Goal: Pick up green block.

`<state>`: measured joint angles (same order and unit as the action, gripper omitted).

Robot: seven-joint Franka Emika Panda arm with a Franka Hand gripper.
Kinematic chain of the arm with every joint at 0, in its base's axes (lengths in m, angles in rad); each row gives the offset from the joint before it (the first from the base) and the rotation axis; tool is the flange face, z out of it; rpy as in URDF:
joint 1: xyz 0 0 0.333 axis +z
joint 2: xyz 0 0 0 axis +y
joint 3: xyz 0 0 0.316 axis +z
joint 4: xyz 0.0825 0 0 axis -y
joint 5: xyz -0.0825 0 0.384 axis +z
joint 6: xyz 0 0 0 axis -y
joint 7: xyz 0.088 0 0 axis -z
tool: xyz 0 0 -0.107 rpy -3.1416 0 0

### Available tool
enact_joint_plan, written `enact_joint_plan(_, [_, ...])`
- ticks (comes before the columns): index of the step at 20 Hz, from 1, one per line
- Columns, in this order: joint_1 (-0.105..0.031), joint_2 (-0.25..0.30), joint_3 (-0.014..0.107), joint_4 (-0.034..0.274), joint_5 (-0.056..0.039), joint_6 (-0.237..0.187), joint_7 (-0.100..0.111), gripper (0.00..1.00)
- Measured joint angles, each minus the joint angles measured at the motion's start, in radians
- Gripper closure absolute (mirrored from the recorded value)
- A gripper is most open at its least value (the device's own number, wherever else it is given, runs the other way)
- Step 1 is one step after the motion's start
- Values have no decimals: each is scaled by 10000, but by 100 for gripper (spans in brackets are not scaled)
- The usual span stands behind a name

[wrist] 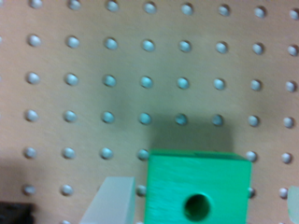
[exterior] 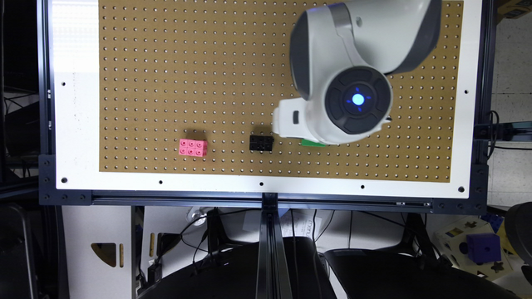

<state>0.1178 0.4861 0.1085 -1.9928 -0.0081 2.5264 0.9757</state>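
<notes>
One arm point(exterior: 357, 62) fills the upper right of the exterior frame, above the pegboard surface point(exterior: 187, 83). Its pincer point(wrist: 201, 205) sits at the bottom of the wrist frame, with one pale finger point(wrist: 112, 200) just beside the green block point(wrist: 219, 182) and a sliver of the other at the right edge, so the jaws stand open around the block without gripping it. In the exterior frame the block point(exterior: 312, 143) peeks out under the arm, right of centre. The pink brick point(exterior: 193, 147) lies lower left, the black brick point(exterior: 261, 143) at centre.
</notes>
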Motion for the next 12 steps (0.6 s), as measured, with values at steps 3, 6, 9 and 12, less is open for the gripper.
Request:
enact_joint_plan(3, [41,104,2,152,0,-2,12,0])
enact_joint_plan(6, [40,104,2,169,0,-2,12,0])
enact_joint_plan(9, [31,104,1,170,0,-2,12,0])
enact_joint_plan(12, [25,105,-20,170,-1,-4,12,0])
